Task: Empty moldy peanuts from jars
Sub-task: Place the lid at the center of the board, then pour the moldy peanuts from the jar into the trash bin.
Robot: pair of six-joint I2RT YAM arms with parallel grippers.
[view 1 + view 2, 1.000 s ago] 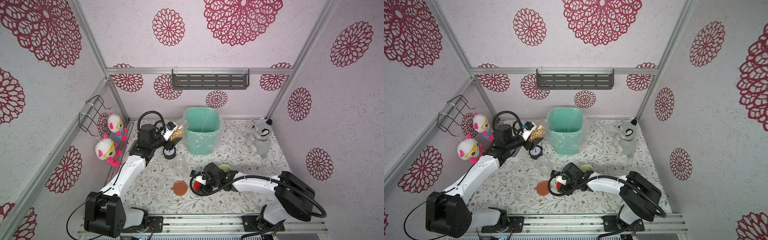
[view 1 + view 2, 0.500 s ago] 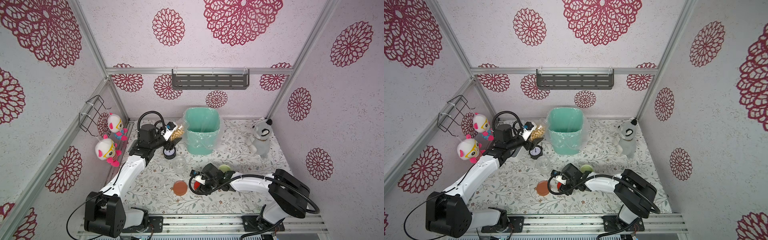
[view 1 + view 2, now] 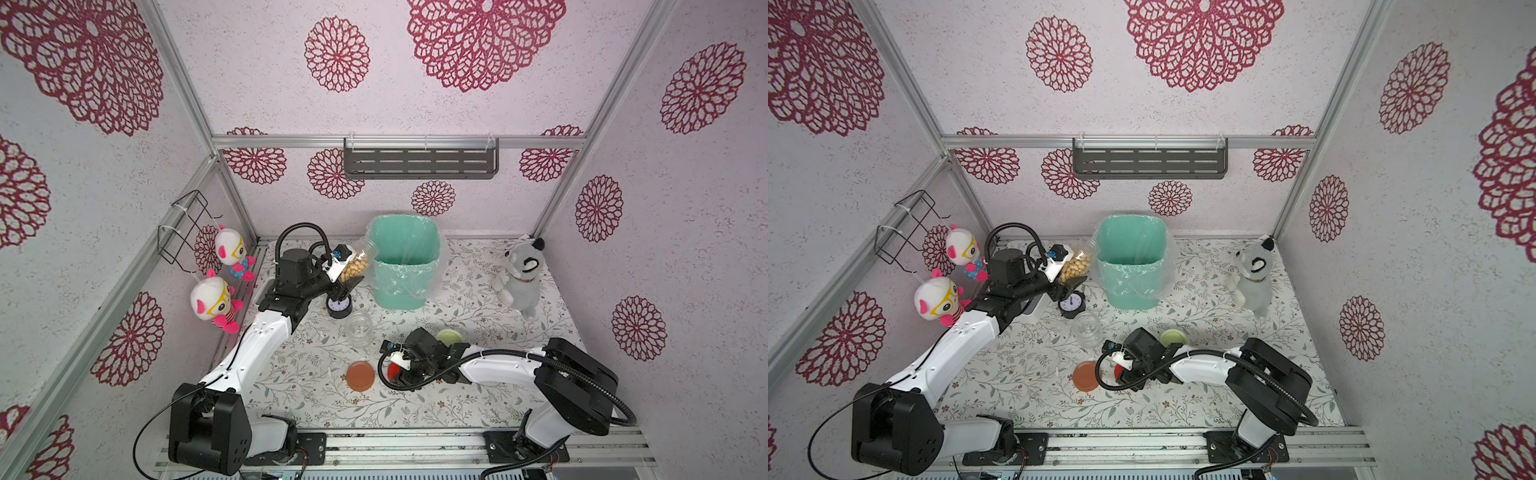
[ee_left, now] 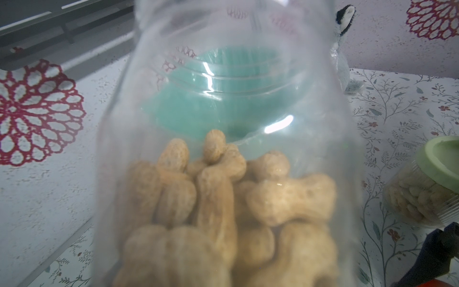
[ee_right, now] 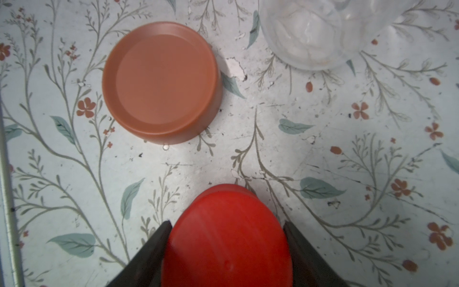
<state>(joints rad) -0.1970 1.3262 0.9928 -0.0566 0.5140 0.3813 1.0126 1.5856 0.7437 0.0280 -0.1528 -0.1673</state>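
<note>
My left gripper (image 3: 348, 275) is shut on an open clear jar (image 3: 359, 262), held tilted with its mouth toward the rim of the teal bin (image 3: 405, 232). Peanuts (image 4: 223, 211) fill the jar's lower part; its fingers are hidden behind it in the left wrist view. My right gripper (image 5: 227, 223) is opening around a red lid (image 5: 226, 238), low over the table near the front middle (image 3: 392, 370). A brown-orange lid (image 3: 360, 376) lies beside it. An empty clear jar (image 3: 359, 328) stands behind. A green-lidded jar (image 4: 427, 188) holds peanuts.
A small black clock (image 3: 338, 305) stands under my left gripper. A grey plush dog (image 3: 519, 274) sits at the right back. Two dolls (image 3: 214, 297) hang on the left wall by a wire rack (image 3: 187, 228). A dark shelf (image 3: 419, 164) hangs on the back wall.
The right arm's elbow has drawn in slightly toward the left. The left arm holds the tilted jar where it was.
</note>
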